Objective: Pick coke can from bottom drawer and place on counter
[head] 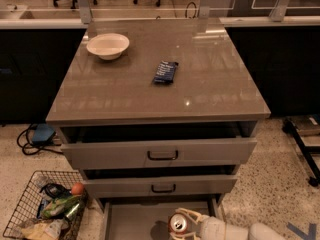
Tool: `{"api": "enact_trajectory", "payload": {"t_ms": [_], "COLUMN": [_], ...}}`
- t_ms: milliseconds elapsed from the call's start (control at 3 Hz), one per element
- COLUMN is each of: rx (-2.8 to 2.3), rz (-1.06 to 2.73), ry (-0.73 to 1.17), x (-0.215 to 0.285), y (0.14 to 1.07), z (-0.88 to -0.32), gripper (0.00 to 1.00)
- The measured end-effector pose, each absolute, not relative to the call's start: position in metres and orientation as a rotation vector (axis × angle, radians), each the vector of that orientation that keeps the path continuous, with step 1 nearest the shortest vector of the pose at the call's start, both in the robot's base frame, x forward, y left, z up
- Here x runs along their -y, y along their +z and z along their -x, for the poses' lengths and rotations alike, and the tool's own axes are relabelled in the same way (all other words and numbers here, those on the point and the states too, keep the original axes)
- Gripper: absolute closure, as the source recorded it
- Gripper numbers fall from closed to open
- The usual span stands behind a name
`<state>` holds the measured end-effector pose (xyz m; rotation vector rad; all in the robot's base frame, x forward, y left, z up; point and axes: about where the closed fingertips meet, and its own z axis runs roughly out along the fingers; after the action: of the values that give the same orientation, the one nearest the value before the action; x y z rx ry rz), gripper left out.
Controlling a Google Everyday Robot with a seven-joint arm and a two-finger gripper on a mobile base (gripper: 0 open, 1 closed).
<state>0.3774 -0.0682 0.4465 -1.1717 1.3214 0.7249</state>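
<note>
**Coke can gripped over the open bottom drawer**

My gripper (175,224) sits at the lower edge of the view, above the open bottom drawer (130,218). Its two white fingers (189,214) are closed around the coke can (179,224). The can's silver top shows toward the camera, and a dark shadow lies on the drawer's grey floor just to its left. My pale arm (235,231) runs off toward the lower right corner. Above, the two upper drawers (115,154) stand slightly ajar, black handles showing. On the counter (215,79) rest a white bowl (107,45) near the back left corner and a dark blue snack packet (165,72) near the middle, well apart. A wire basket (22,211) of odds and ends sits on the floor left of the cabinet.
</note>
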Motion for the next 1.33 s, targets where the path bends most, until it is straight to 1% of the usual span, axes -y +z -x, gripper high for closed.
{"api": "enact_trajectory", "payload": {"t_ms": [333,1000,1333], "rx": [-1.351,-1.351,-1.434], "rz": [1.144,1.124,1.073], "ry": [0.695,0.704,0.732], "x": [0.075,0.072,0.068], "y": [0.474,0.474,0.487], "z": [-0.379,-0.381,-0.399], "gripper": [1.0,1.0,1.0]}}
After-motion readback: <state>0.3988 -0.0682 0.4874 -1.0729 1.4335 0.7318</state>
